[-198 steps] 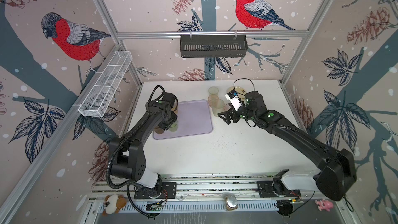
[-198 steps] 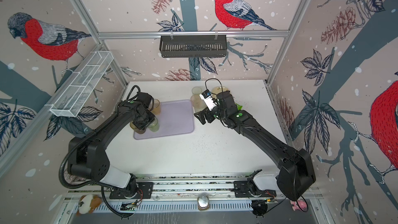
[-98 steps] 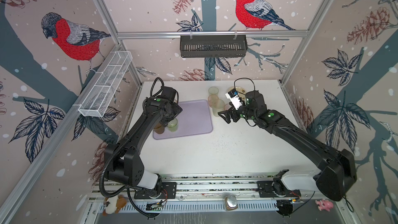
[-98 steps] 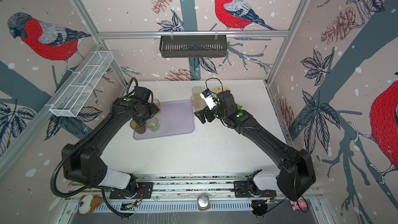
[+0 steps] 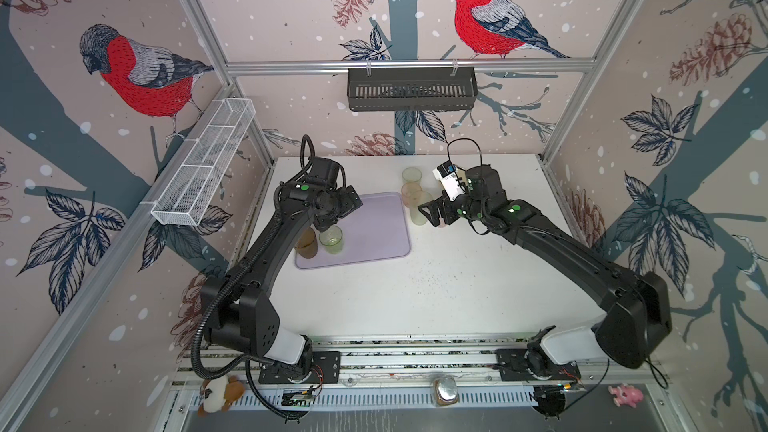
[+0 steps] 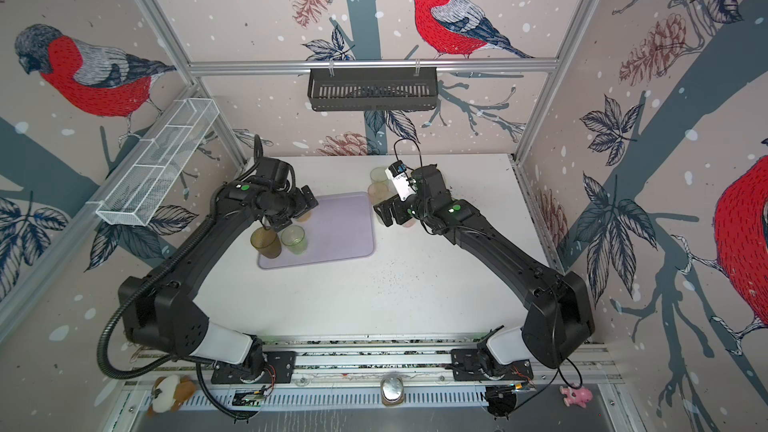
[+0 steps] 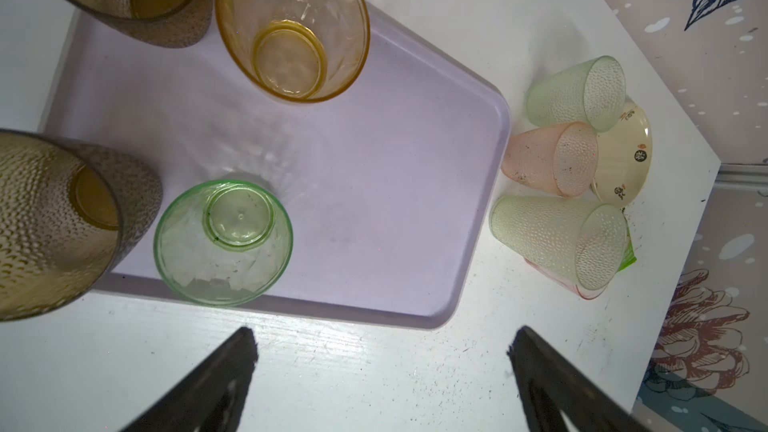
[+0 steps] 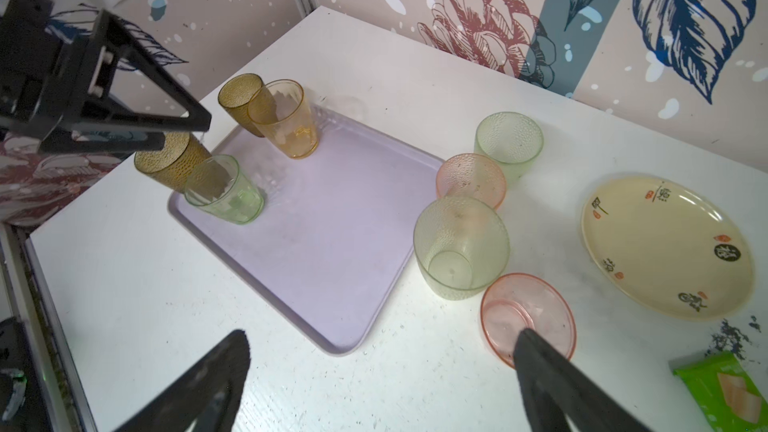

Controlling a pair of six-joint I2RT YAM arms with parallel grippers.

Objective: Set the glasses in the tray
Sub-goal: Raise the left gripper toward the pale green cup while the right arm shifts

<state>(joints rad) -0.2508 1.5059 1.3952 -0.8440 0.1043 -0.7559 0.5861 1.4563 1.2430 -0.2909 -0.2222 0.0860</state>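
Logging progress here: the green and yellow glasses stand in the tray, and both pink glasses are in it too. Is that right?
Not quite. The green glass and the yellow glass do stand in the tray, but both pink glasses are outside it, on the table beside its edge, as the right wrist view shows.

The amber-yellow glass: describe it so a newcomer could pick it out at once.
Find the pale lilac tray on the white table. Four glasses stand at its left end; the amber-yellow glass is toward the back wall. Unlike the dimpled brown glass beside it, it is clear golden, without dimples.
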